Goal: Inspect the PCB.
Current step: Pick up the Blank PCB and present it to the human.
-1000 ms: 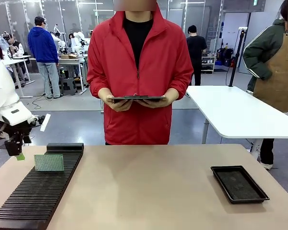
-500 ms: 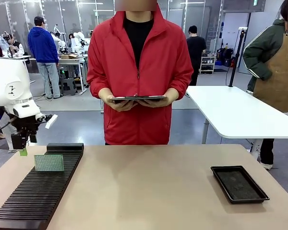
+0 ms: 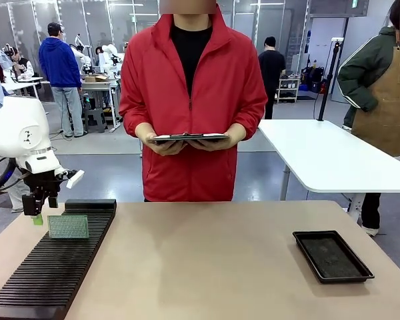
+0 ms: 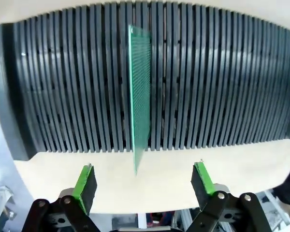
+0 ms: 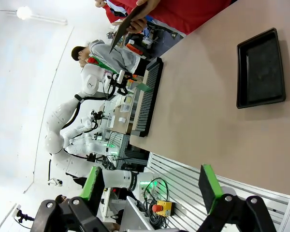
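**Clerk:** Item one, the task's thing. Location?

**Arm:** The PCB (image 3: 68,227), green, stands upright in a slot of the black slotted rack (image 3: 53,273), toward the rack's far end on the left of the desk (image 3: 207,267). It has not shifted over the past second.

**Clerk:** Item two, left gripper. Condition and change?

**Arm:** My left gripper (image 3: 39,217) has its jaws spread wide and holds nothing. A second ago it hung higher and farther out, past the desk's left edge. It has since swung in and now sits just beside the board's left end. From my left wrist the board (image 4: 140,96) shows edge-on and lines up between my green pads (image 4: 87,181), though they have not reached it yet.

**Clerk:** Meaning for the job?

**Arm:** I judge the approach nearly done and the pick not begun. Next I should advance until the pads straddle the board, then close on it.

**Clerk:** Item three, right gripper?

**Arm:** My right gripper (image 5: 150,171) is parked off the desk, jaws apart and empty.

**Clerk:** Remaining stock?

**Arm:** A black tray (image 3: 332,257), bare, sits at the desk's right, well apart from the rack. The person at the far side holds a clipboard (image 3: 190,137) in both hands.
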You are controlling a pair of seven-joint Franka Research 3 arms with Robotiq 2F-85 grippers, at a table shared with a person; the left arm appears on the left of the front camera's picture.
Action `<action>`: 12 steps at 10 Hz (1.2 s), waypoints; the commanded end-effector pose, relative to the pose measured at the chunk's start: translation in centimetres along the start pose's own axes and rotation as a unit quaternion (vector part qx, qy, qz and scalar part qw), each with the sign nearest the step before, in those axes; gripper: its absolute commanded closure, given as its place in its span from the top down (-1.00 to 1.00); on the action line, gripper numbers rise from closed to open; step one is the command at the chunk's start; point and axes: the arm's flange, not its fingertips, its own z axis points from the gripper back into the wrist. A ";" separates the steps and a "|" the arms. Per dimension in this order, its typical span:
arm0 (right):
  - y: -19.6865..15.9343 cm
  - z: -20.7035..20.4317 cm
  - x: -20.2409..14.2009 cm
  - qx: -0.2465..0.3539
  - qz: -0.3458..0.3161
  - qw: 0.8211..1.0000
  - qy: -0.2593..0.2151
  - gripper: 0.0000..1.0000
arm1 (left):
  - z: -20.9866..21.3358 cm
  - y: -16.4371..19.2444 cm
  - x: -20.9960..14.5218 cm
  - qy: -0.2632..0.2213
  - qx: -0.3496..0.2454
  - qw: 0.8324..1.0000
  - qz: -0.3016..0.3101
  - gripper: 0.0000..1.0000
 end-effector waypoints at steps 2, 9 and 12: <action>0.1 0.1 0.1 0.005 0.010 1.000 -0.003 1.00 | -1.5 1.2 0.2 -0.032 -0.032 0.999 -0.001 1.00; 0.1 0.1 0.1 0.005 0.010 1.000 -0.003 1.00 | -2.9 0.6 1.0 -0.004 -0.038 0.999 0.007 -0.53; 0.1 0.1 0.1 0.005 0.010 1.000 -0.003 1.00 | -2.9 0.6 0.7 -0.005 -0.040 0.999 0.009 -1.00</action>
